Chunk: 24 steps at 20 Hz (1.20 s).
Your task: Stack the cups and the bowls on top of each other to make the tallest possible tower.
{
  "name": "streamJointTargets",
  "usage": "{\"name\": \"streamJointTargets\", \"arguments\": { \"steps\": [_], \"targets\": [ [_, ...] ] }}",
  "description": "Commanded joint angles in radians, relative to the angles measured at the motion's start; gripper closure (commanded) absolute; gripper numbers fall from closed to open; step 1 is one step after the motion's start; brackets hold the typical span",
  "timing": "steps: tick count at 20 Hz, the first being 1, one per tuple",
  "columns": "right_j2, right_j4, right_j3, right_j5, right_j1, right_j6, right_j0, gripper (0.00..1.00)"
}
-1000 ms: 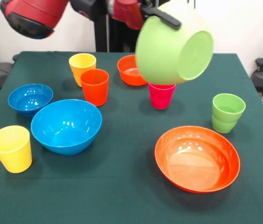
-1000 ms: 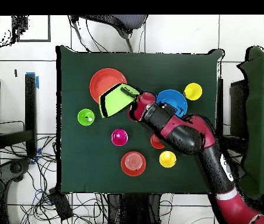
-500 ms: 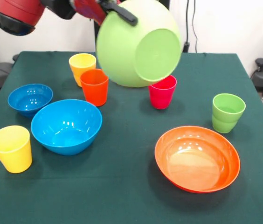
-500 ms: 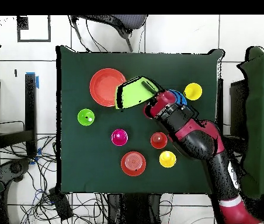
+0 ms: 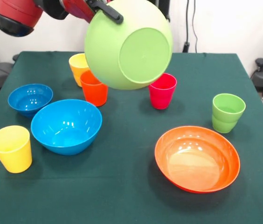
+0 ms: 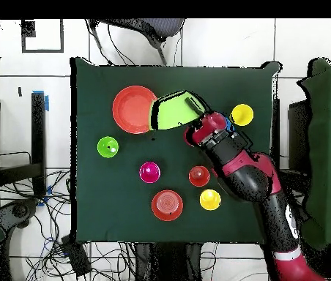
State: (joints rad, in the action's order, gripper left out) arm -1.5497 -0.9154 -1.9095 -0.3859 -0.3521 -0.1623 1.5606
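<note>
- The tool [image 5: 107,11] is gripping the rim of the large lime green bowl [image 5: 128,44] and holding it in the air, tipped on its side with its flat base facing the camera in the front view.
- The lifted bowl is hanging above the near middle of the green bench [image 5: 122,186], partly hiding the orange cup [image 5: 93,89] and the yellow cup [image 5: 77,65] behind it.
- The pink-red cup [image 5: 162,90] is standing upright just right of the bowl's lower edge in the front view.
- The light green cup [image 5: 227,112] is sitting upright near the right edge.
- The wide shallow orange bowl [image 5: 197,158] is resting at the near right.
- The large blue bowl [image 5: 66,126] is sitting at the left, with the small blue bowl [image 5: 30,99] just beyond it.
- A second yellow cup [image 5: 11,148] is standing at the near left.
- In the overhead view, the small orange bowl [image 6: 168,205] is lying apart from the others, near the robot's side of the bench.
</note>
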Motion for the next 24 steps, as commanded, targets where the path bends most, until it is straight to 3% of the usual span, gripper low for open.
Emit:
{"name": "streamJointTargets", "arguments": {
  "steps": [1, 6, 15, 24],
  "targets": [
    [0.146, -0.131, 0.037, 0.032, -0.050, -0.318, -0.027, 1.00],
    [0.173, -0.226, 0.044, 0.106, -0.019, -0.351, -0.024, 1.00],
    [0.224, -0.137, 0.041, -0.009, -0.115, -0.584, 0.059, 1.00],
    [0.221, -0.134, 0.000, 0.025, -0.118, -0.604, 0.075, 1.00]
  ]
}}
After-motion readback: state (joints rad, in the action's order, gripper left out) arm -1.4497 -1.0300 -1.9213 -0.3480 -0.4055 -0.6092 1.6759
